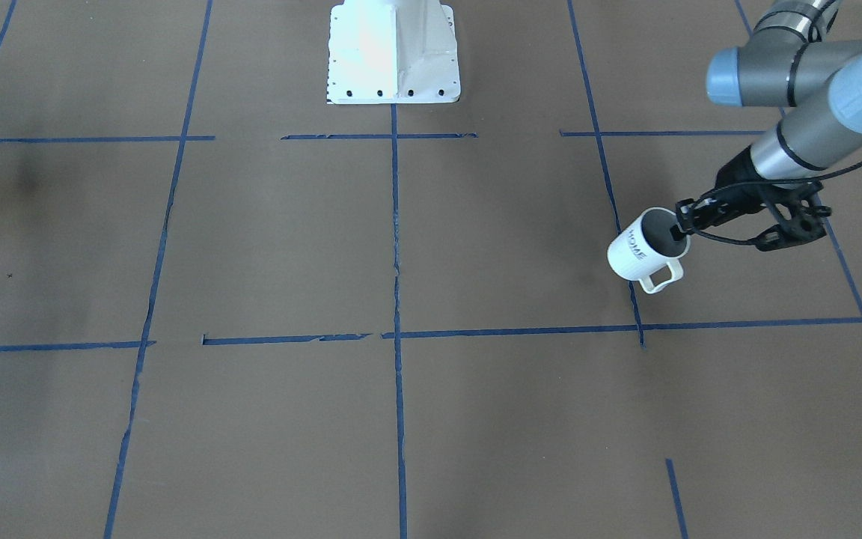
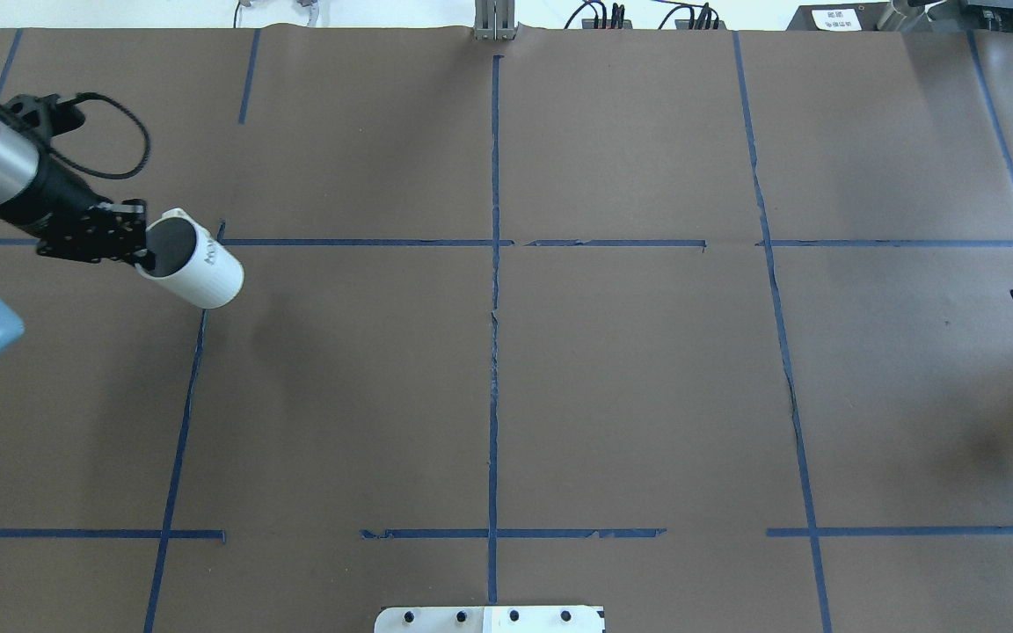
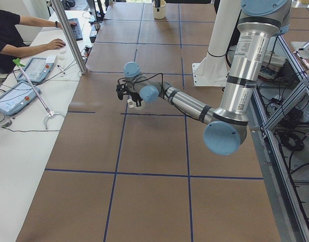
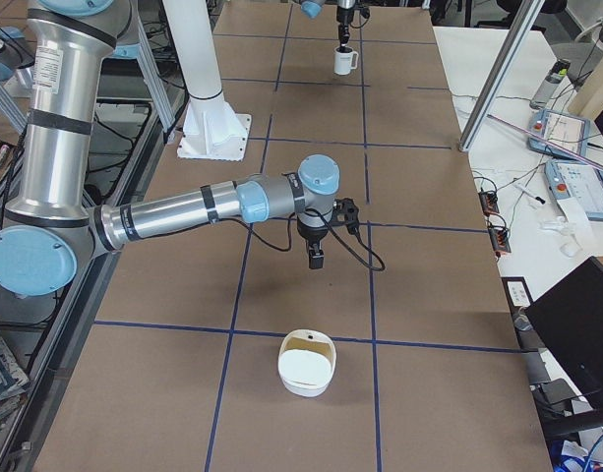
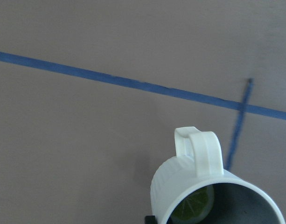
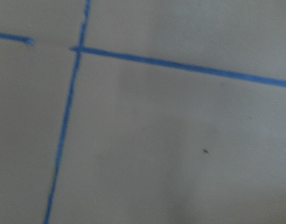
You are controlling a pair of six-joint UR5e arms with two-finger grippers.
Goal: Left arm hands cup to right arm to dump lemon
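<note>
Nearest at the right end, a white bowl [image 4: 308, 366] sits on the counter [image 4: 429, 295]. Beyond it the right hand [image 4: 316, 258] hangs pointing down; I cannot tell its opening. At the far left end the left hand [image 1: 681, 226] pinches the rim of the cup [image 1: 633, 254], lettered "HOME". The cup's axis is vertical, mouth up, handle away from the robot, with the lemon [image 5: 195, 205] inside.

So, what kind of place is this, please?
Probably a robotics laboratory: industrial arms such as the left arm, holding a cup, work over a brown table marked with blue tape lines, and an operator sits beside it at a keyboard and touch panels.
</note>
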